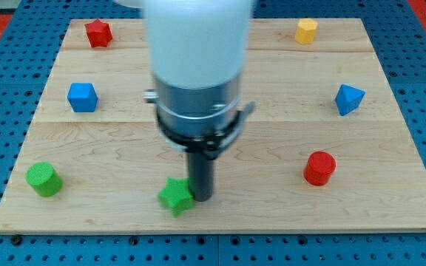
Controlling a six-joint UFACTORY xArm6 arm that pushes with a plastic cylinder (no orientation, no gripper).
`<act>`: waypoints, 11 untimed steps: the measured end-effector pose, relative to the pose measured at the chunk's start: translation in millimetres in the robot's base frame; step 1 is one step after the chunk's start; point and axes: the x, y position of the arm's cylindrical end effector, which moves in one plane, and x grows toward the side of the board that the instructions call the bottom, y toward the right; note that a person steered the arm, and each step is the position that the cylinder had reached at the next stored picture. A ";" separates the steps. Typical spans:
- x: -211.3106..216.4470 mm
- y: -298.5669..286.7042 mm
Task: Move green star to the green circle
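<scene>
The green star [175, 196] lies near the view's bottom edge of the wooden board, a little left of centre. The green circle [44, 179], a short green cylinder, stands at the view's bottom left. My tip [202, 198] is on the board right against the star's right side, touching or almost touching it. The white and grey arm body [198, 74] rises above it and hides the board's middle.
A red star [98, 33] is at the top left, a blue cube [82, 97] at the left, a yellow hexagon block [306, 30] at the top right, a blue triangle-like block [348, 98] at the right, a red cylinder [319, 168] at the lower right. The board's bottom edge [213, 229] is close below the star.
</scene>
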 end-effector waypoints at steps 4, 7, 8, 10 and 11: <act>-28.1 -121.6; -104.6 -104.2; -99.0 -107.7; -57.7 -132.6; -55.0 -133.0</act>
